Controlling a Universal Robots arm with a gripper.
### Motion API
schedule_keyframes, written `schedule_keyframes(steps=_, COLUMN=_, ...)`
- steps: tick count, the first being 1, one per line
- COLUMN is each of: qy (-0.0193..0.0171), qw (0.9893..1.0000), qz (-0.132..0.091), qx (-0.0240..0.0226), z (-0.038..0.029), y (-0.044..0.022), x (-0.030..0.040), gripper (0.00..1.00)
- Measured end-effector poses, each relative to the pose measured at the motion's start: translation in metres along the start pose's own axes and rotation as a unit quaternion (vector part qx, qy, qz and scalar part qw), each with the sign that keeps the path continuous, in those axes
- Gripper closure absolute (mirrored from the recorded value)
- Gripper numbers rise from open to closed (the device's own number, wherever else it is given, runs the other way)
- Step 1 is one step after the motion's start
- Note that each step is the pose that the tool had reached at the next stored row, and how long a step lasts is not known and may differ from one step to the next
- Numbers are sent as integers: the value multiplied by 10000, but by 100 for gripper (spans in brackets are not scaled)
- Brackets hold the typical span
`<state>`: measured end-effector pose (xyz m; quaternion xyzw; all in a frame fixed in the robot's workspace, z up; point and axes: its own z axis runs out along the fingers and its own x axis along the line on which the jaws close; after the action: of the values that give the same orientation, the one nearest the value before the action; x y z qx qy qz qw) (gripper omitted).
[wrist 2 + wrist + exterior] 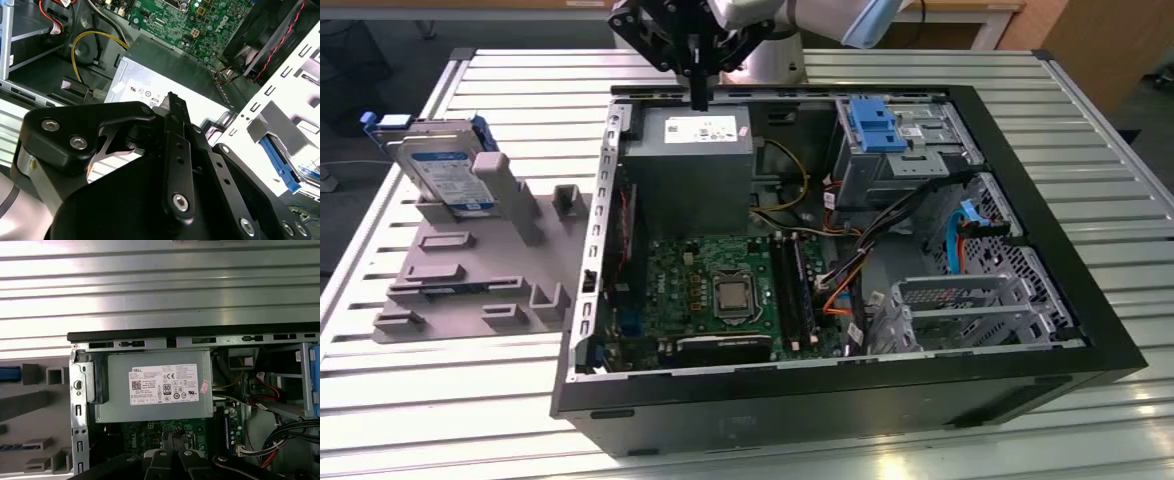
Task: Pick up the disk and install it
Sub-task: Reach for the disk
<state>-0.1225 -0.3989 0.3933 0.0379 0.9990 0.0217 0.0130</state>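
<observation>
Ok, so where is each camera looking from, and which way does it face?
Exterior view: off the robot, high, looking down into the computer case; gripper shows above.
First wrist view: on the wrist, facing the power supply; gripper shows.
Second wrist view: on the wrist, slanting past the gripper.
Both wrist views share the power supply.

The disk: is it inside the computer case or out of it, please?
Out: the disk stands in the grey holder outside the case.
</observation>
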Motion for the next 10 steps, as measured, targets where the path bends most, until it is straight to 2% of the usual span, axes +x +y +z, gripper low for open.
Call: schedule_keyframes(steps=10, qy=0, qw=10000, qz=0, qx=0, z=-3, y=-9, x=118, gripper=89)
